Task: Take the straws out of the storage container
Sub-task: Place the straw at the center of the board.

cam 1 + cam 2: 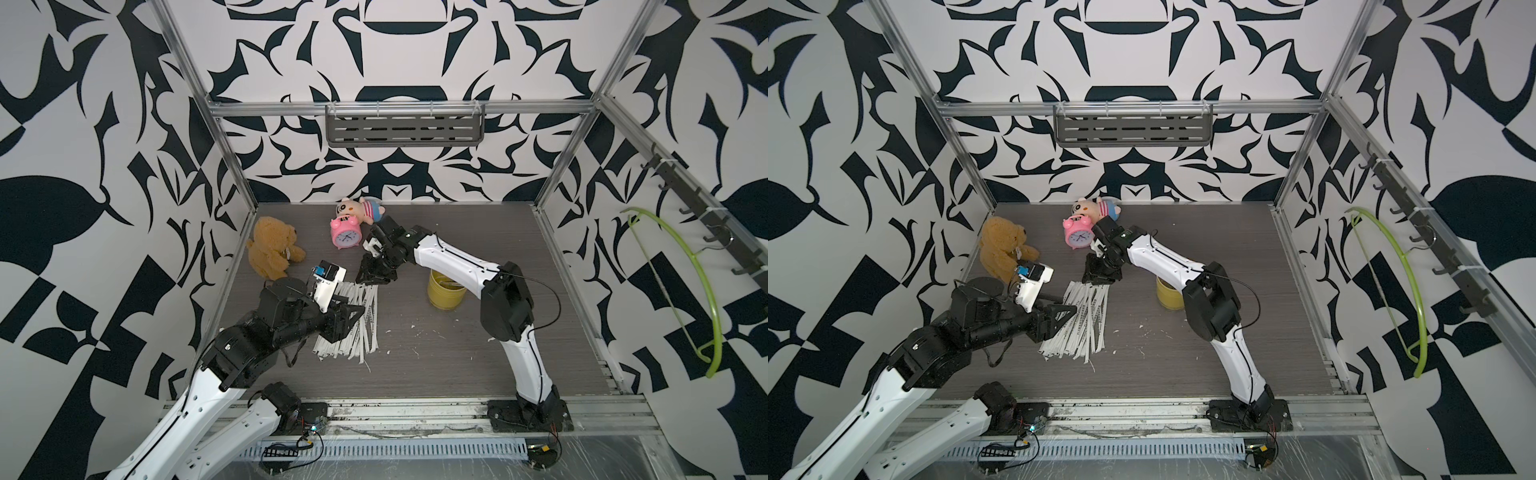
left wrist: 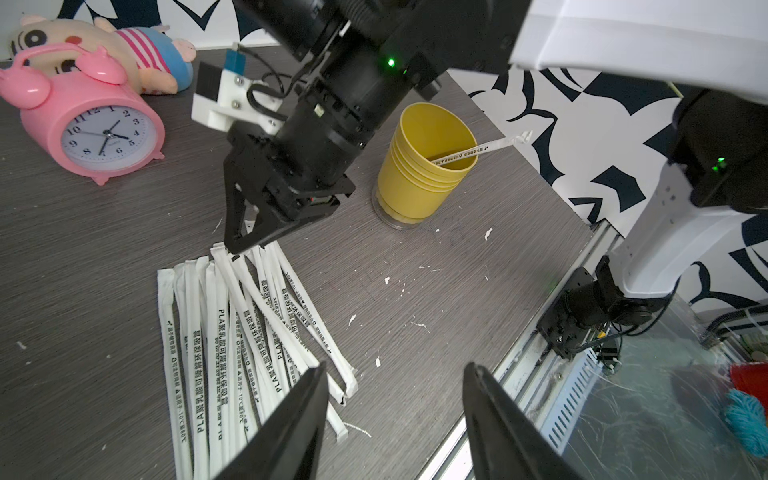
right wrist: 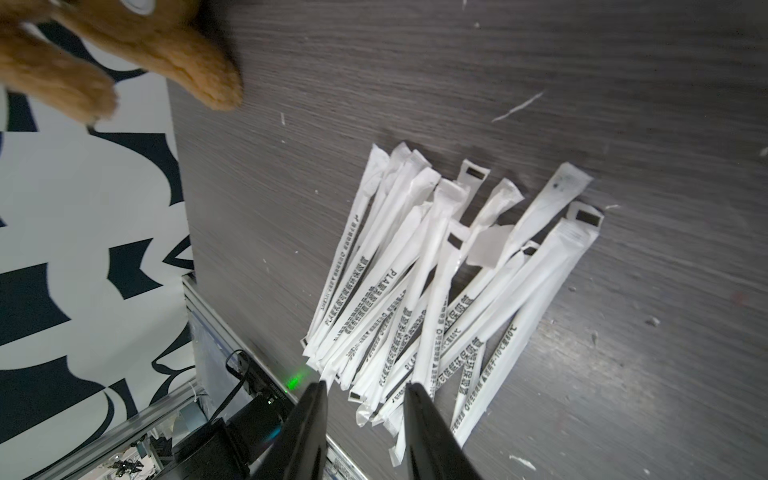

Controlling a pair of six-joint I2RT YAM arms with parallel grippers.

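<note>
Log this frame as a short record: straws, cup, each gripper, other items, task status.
pile of straws: loose, lying flat on the table
yellow cup: upright, one straw visible, leaning out over the rim
left gripper: open, empty, over the pile
right gripper: open, empty, tips at the pile's far end
other items: pink alarm clock, teddy bear, plush pig
task status: not done; one straw in the cup
</note>
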